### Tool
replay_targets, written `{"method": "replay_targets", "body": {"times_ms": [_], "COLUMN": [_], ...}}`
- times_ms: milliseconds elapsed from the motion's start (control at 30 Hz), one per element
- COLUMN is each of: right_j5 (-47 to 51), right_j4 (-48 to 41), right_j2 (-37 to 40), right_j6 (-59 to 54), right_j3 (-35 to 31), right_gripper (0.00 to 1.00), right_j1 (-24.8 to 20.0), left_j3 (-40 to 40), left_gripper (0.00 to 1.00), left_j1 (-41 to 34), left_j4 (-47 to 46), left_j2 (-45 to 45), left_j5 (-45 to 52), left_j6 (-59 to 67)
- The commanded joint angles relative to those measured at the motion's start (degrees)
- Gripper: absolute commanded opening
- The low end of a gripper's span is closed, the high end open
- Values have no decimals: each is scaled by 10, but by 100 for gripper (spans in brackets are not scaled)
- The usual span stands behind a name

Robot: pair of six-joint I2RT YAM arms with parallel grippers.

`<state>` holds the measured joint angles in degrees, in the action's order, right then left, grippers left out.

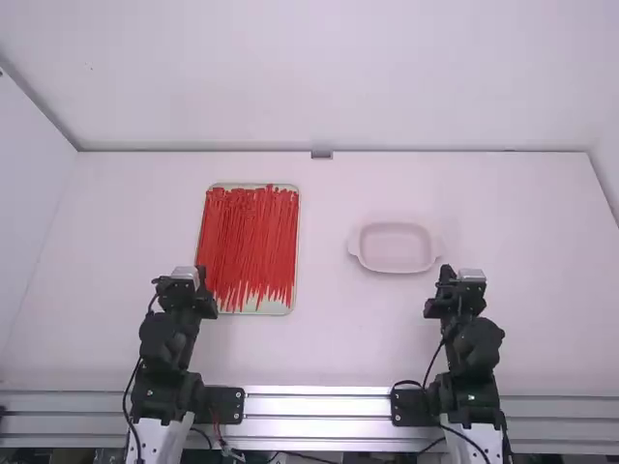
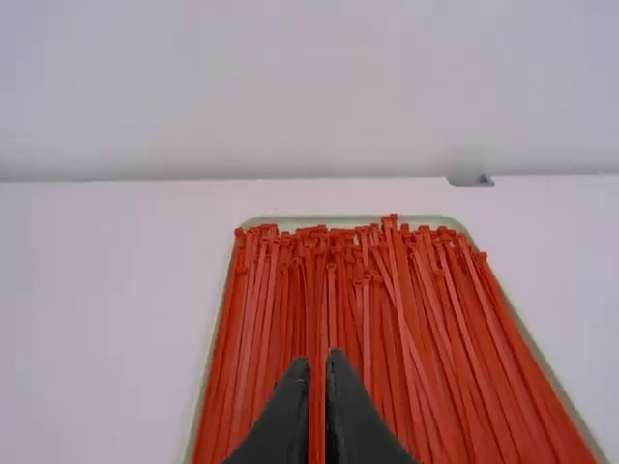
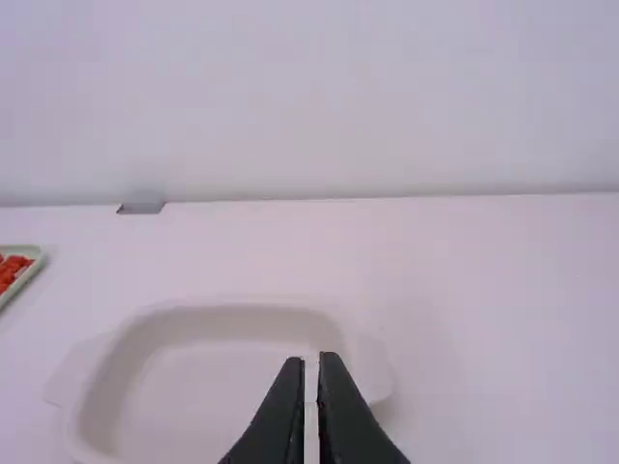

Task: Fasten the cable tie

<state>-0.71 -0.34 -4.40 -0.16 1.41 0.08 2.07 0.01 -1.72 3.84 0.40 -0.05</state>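
Ties: cable ties (image 1: 249,249) bunched in your left tray (image 1: 259,311), easy to grab.
Bowl: bowl (image 1: 395,246) right, maybe for done ones.
Claws: left gripper (image 2: 316,360), right gripper (image 3: 307,360) closed, empty.

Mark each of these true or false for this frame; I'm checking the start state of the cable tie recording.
1. The red cable ties lie piled in a tray ahead of the left arm. True.
2. The white dish holds a fastened tie. False: the dish is empty.
3. The left gripper grips a cable tie. False: its fingers are closed together with nothing between them.
4. The right gripper is shut and points toward the dish. True.
5. The tray and the dish touch each other. False: they sit apart, with bare table between them.
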Motion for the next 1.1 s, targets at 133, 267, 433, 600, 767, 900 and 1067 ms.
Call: {"method": "replay_targets", "body": {"times_ms": [133, 267, 433, 600, 767, 900, 1067], "right_j5": [4, 3, 3, 2, -2, -3, -4], "right_j4": [-8, -16, -36, -65, -94, -112, -119], "right_j2": [-71, -116, -187, -257, -335, -397, -468], "right_j6": [4, 8, 18, 25, 27, 24, 32], "right_j3": [65, 91, 138, 187, 240, 280, 325], "right_gripper": [15, 20, 29, 39, 49, 57, 66], "right_j1": [15, 24, 43, 61, 74, 85, 106], "left_j3": [58, 77, 109, 149, 193, 227, 265], "left_gripper": [15, 20, 29, 39, 49, 57, 66], "left_j1": [-8, -14, -18, -26, -33, -39, -45], "left_j4": [-14, -20, -32, -52, -73, -87, -89], "left_j2": [59, 94, 155, 220, 288, 340, 400], "left_j5": [18, 24, 28, 46, 59, 69, 102], "left_j6": [3, 4, -15, -18, -23, -27, -36]}}
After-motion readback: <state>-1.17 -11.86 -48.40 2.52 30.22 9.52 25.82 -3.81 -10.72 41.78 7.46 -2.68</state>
